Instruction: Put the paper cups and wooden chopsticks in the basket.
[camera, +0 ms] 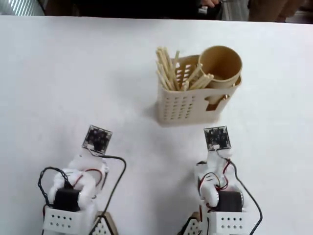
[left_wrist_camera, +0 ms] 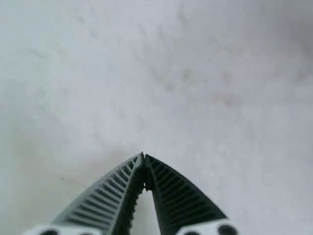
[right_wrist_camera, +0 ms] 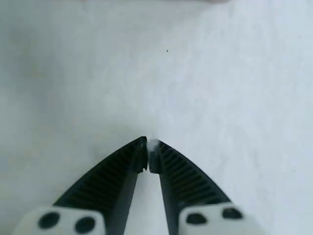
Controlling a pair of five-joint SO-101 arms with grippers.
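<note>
High view, upper centre-right: basket (camera: 186,106) holds cup (camera: 222,62) and chopsticks (camera: 166,69); left gripper (left_wrist_camera: 143,157) and right gripper (right_wrist_camera: 147,143) pinched together, empty.

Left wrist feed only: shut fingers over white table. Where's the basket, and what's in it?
Observer: The high view puts the basket mid-table, ahead of both arms, with the wooden chopsticks standing in it.
Operator: Cups?
Observer: A paper cup sits in the basket beside the chopsticks, tilted. I can't tell whether more are nested inside.
Operator: Right arm?
Observer: The right gripper is shut on nothing, over the table.
</note>
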